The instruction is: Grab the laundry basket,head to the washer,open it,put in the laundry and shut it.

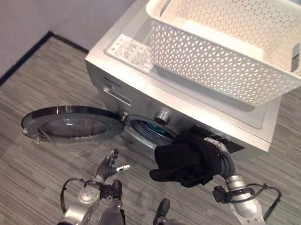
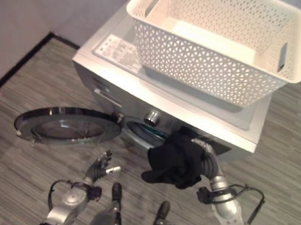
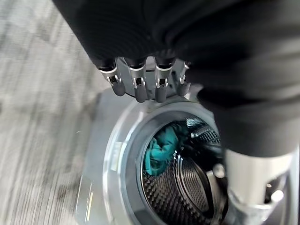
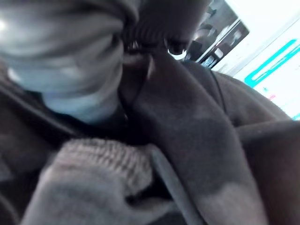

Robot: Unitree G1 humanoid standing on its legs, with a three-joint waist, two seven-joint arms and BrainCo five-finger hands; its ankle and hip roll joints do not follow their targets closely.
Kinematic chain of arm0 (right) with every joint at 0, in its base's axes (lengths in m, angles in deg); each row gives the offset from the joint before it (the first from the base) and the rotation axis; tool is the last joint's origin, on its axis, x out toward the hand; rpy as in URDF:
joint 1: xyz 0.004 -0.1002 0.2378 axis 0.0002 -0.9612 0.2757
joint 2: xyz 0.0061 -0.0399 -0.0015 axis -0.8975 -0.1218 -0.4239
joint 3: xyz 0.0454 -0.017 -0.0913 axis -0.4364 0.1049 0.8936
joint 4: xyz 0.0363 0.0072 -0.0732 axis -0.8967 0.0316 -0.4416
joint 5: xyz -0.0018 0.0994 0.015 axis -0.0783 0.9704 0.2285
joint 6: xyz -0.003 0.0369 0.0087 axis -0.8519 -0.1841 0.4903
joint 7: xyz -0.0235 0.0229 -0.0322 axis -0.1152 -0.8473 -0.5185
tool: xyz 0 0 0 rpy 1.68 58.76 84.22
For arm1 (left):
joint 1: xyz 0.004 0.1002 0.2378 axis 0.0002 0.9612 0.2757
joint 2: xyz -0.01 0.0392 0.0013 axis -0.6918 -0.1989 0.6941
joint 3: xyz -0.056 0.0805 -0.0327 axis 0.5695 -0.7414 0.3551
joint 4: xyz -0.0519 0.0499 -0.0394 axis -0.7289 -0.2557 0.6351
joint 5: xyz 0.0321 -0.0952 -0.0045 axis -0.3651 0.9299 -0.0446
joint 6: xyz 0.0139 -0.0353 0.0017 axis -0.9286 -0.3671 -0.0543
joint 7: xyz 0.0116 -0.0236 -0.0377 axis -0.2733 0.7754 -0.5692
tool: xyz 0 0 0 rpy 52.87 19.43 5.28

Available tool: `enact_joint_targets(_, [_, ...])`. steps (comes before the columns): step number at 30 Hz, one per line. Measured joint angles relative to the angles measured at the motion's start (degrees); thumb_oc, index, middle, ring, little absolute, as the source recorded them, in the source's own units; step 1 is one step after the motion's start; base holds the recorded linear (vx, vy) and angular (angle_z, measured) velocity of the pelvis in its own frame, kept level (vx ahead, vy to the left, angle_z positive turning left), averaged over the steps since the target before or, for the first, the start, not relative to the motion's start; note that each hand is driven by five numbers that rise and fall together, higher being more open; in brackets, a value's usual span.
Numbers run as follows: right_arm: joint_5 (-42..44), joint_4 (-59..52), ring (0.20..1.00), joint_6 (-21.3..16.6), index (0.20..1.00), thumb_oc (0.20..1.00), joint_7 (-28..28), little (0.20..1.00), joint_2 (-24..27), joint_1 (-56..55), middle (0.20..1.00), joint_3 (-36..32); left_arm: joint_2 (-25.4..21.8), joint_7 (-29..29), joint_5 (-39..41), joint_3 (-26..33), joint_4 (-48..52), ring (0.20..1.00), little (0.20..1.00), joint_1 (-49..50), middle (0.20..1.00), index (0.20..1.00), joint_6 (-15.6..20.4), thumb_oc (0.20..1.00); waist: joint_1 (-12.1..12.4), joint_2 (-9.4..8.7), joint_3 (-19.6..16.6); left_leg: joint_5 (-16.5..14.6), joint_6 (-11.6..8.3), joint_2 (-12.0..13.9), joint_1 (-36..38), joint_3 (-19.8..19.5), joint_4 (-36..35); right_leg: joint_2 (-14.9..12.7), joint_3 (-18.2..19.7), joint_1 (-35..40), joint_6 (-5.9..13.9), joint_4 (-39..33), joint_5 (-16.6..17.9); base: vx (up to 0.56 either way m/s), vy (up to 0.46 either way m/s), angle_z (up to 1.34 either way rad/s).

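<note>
The white lattice laundry basket [image 1: 227, 61] stands on top of the silver washer [image 1: 121, 84]. The washer's round door [image 1: 71, 124] is swung wide open to the left. A teal cloth [image 3: 157, 150] lies inside the drum [image 3: 187, 187]. My right hand [image 1: 216, 145] holds a black garment [image 1: 186, 159] bunched just in front of the drum opening [image 1: 149, 130]; the cloth covers most of the hand and wraps it in the right wrist view [image 4: 197, 140]. My left hand [image 1: 107, 166] hangs low before the washer, below the door, open and holding nothing, its fingers [image 3: 136, 84] straight.
Grey striped floor [image 1: 33, 82] surrounds the washer, with a dark skirting line [image 1: 19, 63] along the wall on the left. The open door juts out over the floor at the left of the opening.
</note>
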Motion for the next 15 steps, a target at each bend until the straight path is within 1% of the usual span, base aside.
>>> enact_joint_targets(2, [0.5,0.0,0.200,-0.2,0.200,0.200,0.5,0.200,0.0,1.5,0.200,1.3,0.5,-1.9,-2.0,-0.6,0.0,1.000,1.000,-2.6,1.000,1.000,1.0,1.000,0.0,-0.35,1.0,0.0,0.00,0.1,-1.0,-0.1,0.3,0.0,-0.1,-0.9,-0.18,0.4,0.0,-0.01,-0.003,0.02])
enact_joint_targets(6, [1.0,0.2,0.200,-0.3,0.200,0.200,3.0,0.200,-0.1,3.5,0.200,4.5,0.8,-5.0,-2.0,-2.5,0.0,1.000,1.000,-5.4,1.000,1.000,1.2,1.000,-0.1,-0.66,1.2,0.0,0.00,0.0,-1.6,0.0,0.3,-0.1,-0.2,-1.5,-0.11,0.5,-0.2,-0.01,-0.002,0.02])
enact_joint_targets(9, [1.0,1.5,0.200,-0.4,0.200,0.200,4.7,0.200,-0.1,6.8,0.200,7.6,1.6,-7.2,-1.8,-4.8,-0.1,1.000,1.000,-8.9,1.000,1.000,1.3,1.000,-0.3,-1.32,2.3,0.0,0.00,0.1,-2.5,0.0,1.1,0.0,-0.5,-1.9,-0.30,0.8,-0.4,-0.02,-0.011,0.06])
enact_joint_targets(10, [1.0,1.5,0.200,-0.4,0.200,0.200,5.2,0.200,-0.1,7.0,0.200,8.0,1.8,-7.5,-1.5,-5.5,-0.1,1.000,1.000,-9.9,1.000,1.000,1.3,1.000,-0.4,-1.33,2.3,0.0,0.00,0.1,-3.0,0.0,1.3,0.0,-0.9,-2.1,-0.33,1.1,-0.6,-0.02,-0.022,0.18])
enact_joint_targets(11, [1.0,1.6,0.200,-0.4,0.200,0.200,5.8,0.200,-0.1,7.3,0.200,8.5,3.1,-7.8,-1.1,-6.7,-0.1,1.000,1.000,-11.2,1.000,1.000,1.3,1.000,-0.4,-1.44,2.5,0.0,0.01,0.1,-3.8,-0.1,1.8,-0.1,-1.3,-2.9,-0.37,2.0,-1.1,0.00,-0.023,0.16])
enact_joint_targets(13, [1.1,1.7,0.200,-0.4,0.200,0.200,6.6,0.200,-0.1,7.4,0.200,9.2,3.9,-8.8,-0.6,-7.4,-0.3,1.000,1.000,-11.9,1.000,1.000,1.4,1.000,-0.4,-1.91,3.2,0.0,0.06,0.1,-3.8,-0.1,2.1,-0.2,-1.5,-2.9,-0.60,2.6,-1.5,0.00,-0.020,0.08])
enact_joint_targets(15, [1.8,1.7,0.200,-0.4,0.200,0.200,6.8,0.200,-0.1,7.3,0.200,9.3,4.9,-8.9,1.7,-7.6,-0.6,1.000,1.000,-11.9,1.000,1.000,1.4,1.000,-0.4,-2.05,3.2,-0.2,0.27,0.1,-3.8,-0.1,2.3,-0.4,-1.6,-3.0,-0.61,3.3,-2.0,-0.01,-0.014,0.05])
